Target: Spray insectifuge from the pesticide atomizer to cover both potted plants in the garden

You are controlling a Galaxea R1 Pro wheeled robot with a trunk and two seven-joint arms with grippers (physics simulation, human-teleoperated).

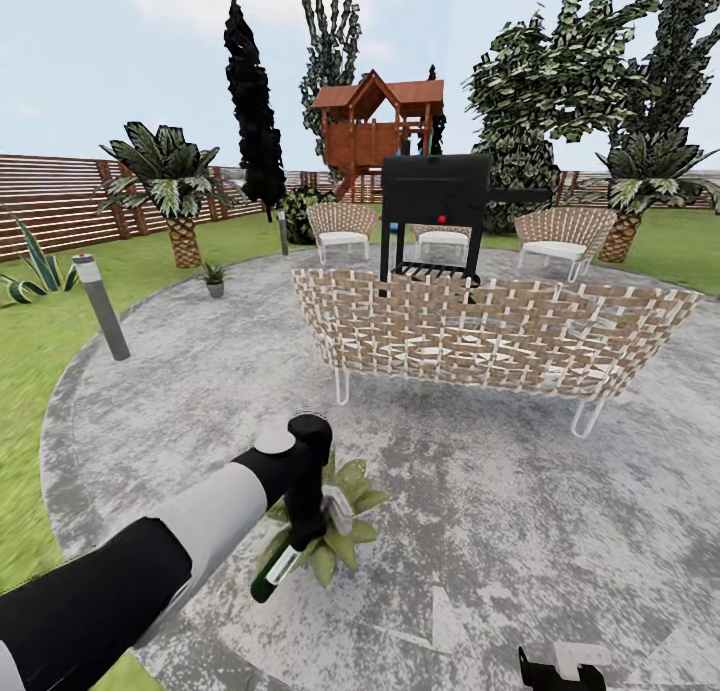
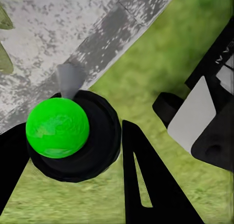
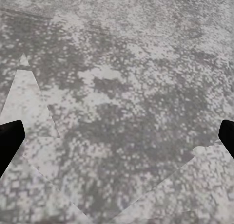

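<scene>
Lawn runs down the left edge of the head view, and far out there, near the palm (image 1: 170,186), stands the second potted plant (image 1: 214,279) on the rim of the paved circle (image 1: 500,491), just past a grey bollard light (image 1: 103,306); I judge that one is left for later, since I am parked well apart from it. Closer in, my left arm reaches across to the nearer potted plant (image 1: 335,526), and the left claw (image 1: 310,526) is clenched on the spray bottle (image 1: 280,568), holding it tilted right over the leaves. I keep it low and close so that the mist would land on the rosette rather than drift onto the paving. In the left wrist view the bottle's bright green end (image 2: 57,128) sits in a black collar between the dark fingers (image 2: 146,185), with grass and the paving edge beyond. Which way the nozzle faces I cannot tell from these views, so my guess is that this is the spraying step on the first plant, with coverage unproven. Behind the plant the woven sofa (image 1: 490,331), the black grill (image 1: 435,211) and the chairs stay clear of my work. At the right, the right claw (image 1: 560,668) hangs low over bare paving, released and grasping nothing; its wrist view has a dark fingertip (image 3: 9,141) at each side, wide apart. I keep it parked there, out of the spray's way.
</scene>
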